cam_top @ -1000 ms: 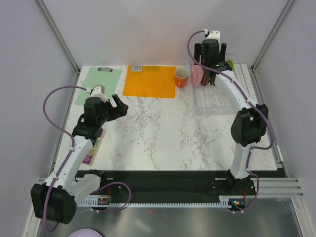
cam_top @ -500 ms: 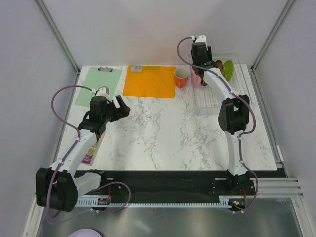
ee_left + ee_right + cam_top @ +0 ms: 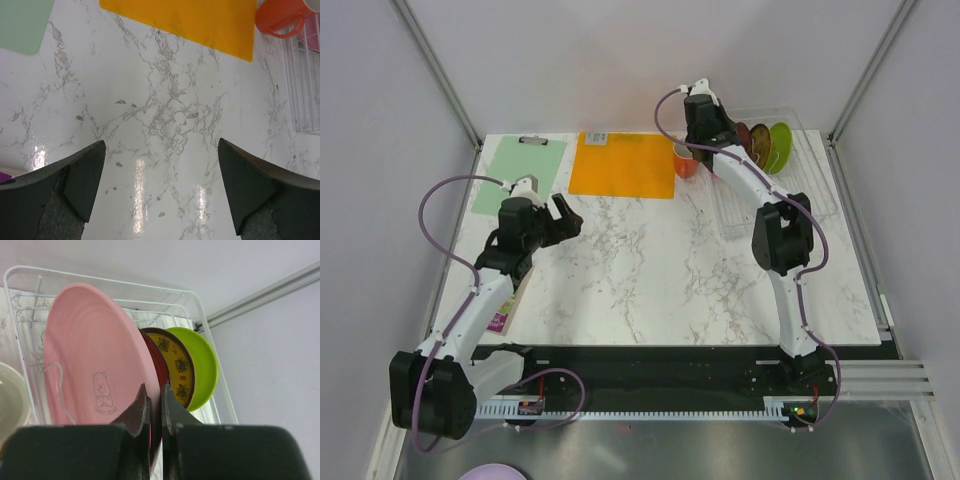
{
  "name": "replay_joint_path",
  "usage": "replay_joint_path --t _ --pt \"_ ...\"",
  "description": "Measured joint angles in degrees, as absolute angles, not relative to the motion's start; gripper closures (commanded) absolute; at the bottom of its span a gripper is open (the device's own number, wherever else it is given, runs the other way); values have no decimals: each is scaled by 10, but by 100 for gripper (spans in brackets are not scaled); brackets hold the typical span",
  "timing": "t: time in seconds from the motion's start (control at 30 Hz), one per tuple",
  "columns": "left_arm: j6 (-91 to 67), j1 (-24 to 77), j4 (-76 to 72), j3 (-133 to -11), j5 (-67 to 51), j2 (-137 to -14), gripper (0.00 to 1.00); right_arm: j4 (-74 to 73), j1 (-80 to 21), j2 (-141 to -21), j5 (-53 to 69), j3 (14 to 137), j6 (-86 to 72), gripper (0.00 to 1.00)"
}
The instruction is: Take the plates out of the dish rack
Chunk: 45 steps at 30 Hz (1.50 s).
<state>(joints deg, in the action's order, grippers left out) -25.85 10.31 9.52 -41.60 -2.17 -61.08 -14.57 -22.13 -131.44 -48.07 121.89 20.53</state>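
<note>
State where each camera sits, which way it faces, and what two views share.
Top external: above and behind, looking down on the marble table; both arms show.
Left wrist: looks down past the open left tool at the table.
Right wrist: low, facing the dish rack; right tool pinches the pink plate.
Shared: top and left wrist both show the orange cup.

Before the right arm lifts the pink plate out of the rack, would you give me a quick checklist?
1. Right claw shut on pink plate rim: ok.
2. Gap between pink plate and dark red plate: cannot tell.
3. Left claw open, over the table, away from plates: ok.
4. Orange cup clear of the plate's way out: cannot tell.
5. Orange mat has room for set-down: ok.
</note>
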Motion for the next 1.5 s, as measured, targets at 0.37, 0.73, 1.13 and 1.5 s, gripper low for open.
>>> replay_joint_path --t 0.37,0.73,1.13,1.5 --pt "-258 103 111 -416 -15 -602 0 194 -292 -1312 -694 1170 492 96" --pt "-259 103 108 -405 -83 -545 0 -22 -313 -1010 -619 991 224 100" --pt "-338 104 -34 -302 -213 -485 2 -192 -331 -700 -218 715 -136 100" --pt "-392 129 -127 -255 -257 -454 3 -175 -341 -706 -47 559 -247 100"
